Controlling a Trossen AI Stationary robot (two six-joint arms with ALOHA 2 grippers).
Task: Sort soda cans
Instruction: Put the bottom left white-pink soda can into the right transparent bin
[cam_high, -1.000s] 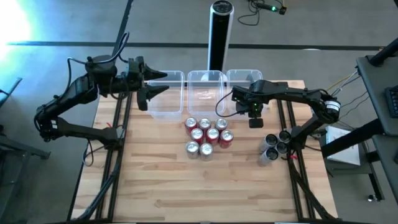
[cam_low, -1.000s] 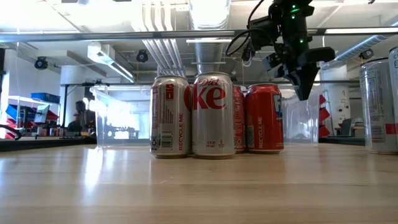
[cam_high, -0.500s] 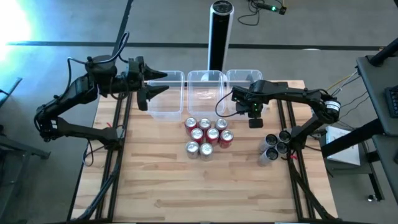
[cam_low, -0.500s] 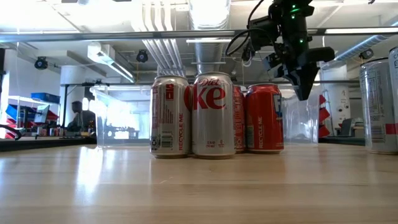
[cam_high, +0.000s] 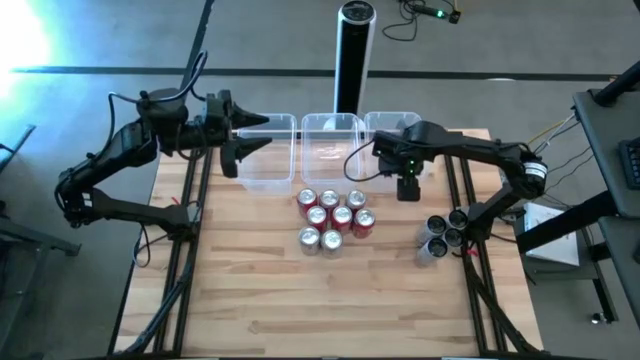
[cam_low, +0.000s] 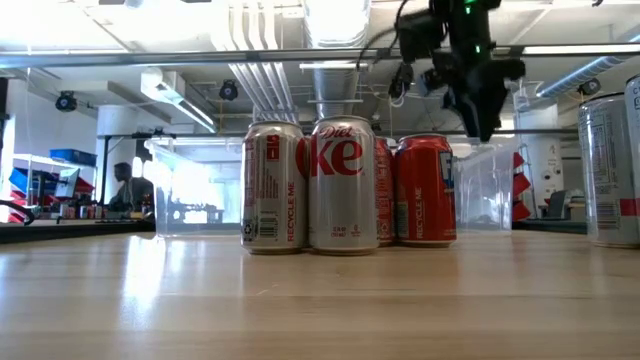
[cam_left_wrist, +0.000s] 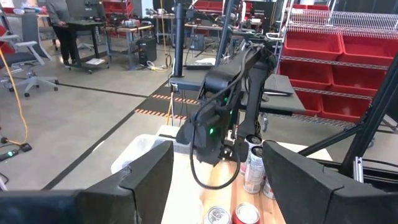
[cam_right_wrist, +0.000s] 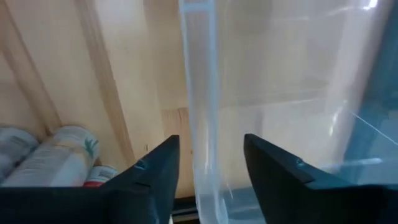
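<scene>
Several red and silver soda cans (cam_high: 335, 215) stand upright in a cluster mid-table, seen close in the low view (cam_low: 340, 185). A few silver cans (cam_high: 445, 232) stand near the right edge. My right gripper (cam_high: 408, 188) points down above the near wall of the right clear tub (cam_high: 392, 138). In the right wrist view it (cam_right_wrist: 211, 155) is open, a finger on either side of the tub's wall (cam_right_wrist: 200, 93), apart from it. My left gripper (cam_high: 252, 135) hovers level and open beside the left tub (cam_high: 268, 152), holding nothing.
Three clear tubs line the table's far edge, the middle one (cam_high: 330, 145) between the other two. A tall black post (cam_high: 352, 55) stands behind them. Bare wood lies along the near half of the table (cam_high: 320, 300).
My right gripper has gone up a little above the right tub's near wall, still pointing down. The cans and tubs stand as before.
</scene>
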